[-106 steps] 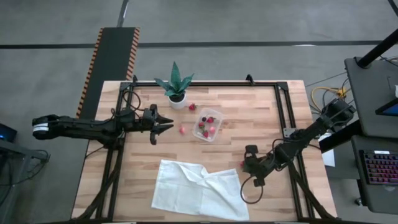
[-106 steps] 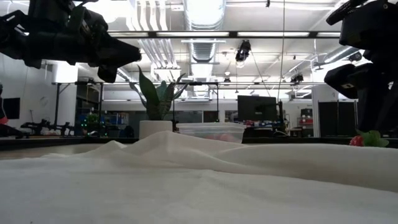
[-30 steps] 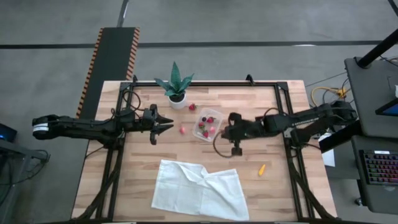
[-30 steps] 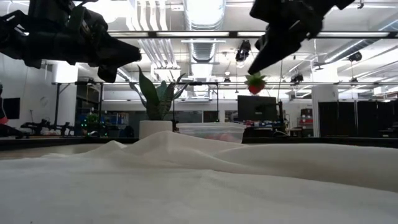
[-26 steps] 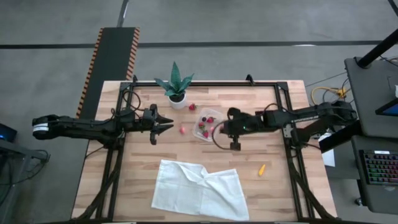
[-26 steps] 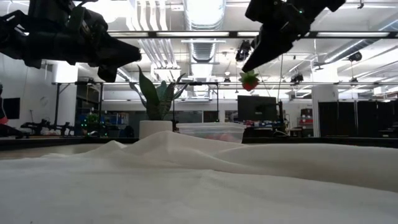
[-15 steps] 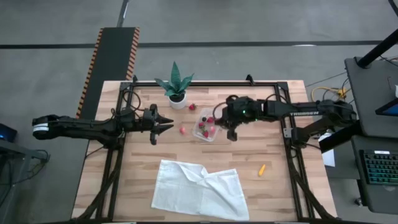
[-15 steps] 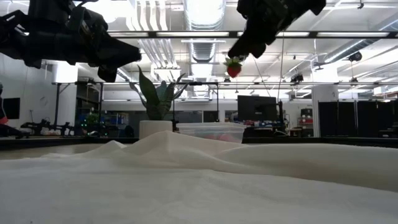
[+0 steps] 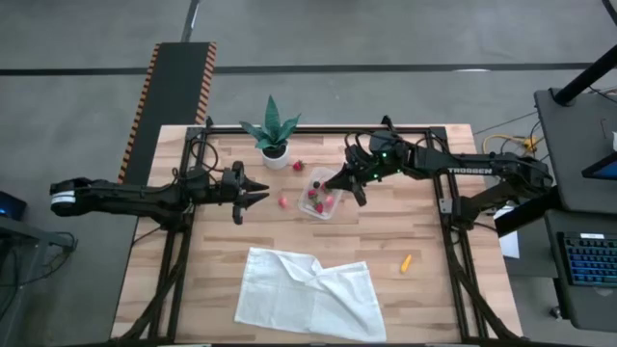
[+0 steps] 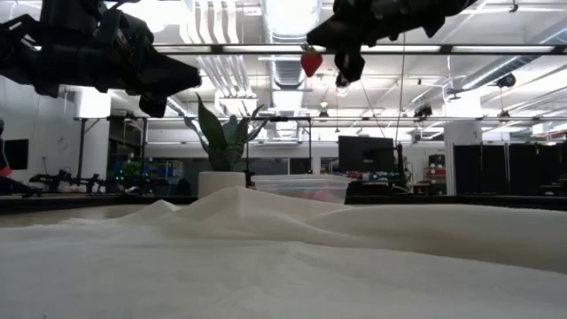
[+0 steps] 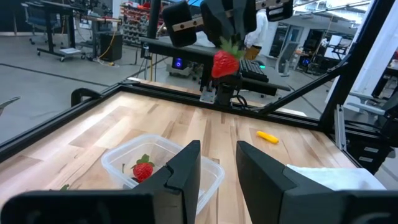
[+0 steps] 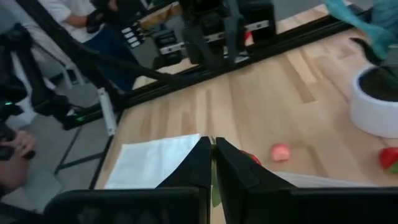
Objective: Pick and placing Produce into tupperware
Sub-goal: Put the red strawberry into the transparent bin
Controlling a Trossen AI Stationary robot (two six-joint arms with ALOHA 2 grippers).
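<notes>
1. Wooden table (image 9: 386, 231) has a black frame rail round its edges; the near-right part is mostly bare, only an orange-yellow piece (image 9: 406, 261) lying there, well apart from everything else.
2. White cloth (image 9: 308, 294) covers the near-centre, reaching almost to the near edge. In the low view it fills the whole foreground.
3. Potted plant (image 9: 273, 133) stands at the far edge, left of centre; a strawberry (image 9: 298, 166) lies just right of the pot.
4. Clear tupperware (image 9: 320, 193) sits mid-table w/ red fruit inside. One pinkish piece (image 9: 283, 201) lies on the wood just left of it.
5. Right gripper (image 9: 337, 180) hangs over the tupperware's far-right side, fingers clamped together on a held strawberry (image 10: 312, 63), well above the rim.
6. Left gripper (image 9: 258, 190) hovers left of the tupperware, past the pinkish piece, fingers (image 11: 184, 168) slightly apart w/ nothing between them.
</notes>
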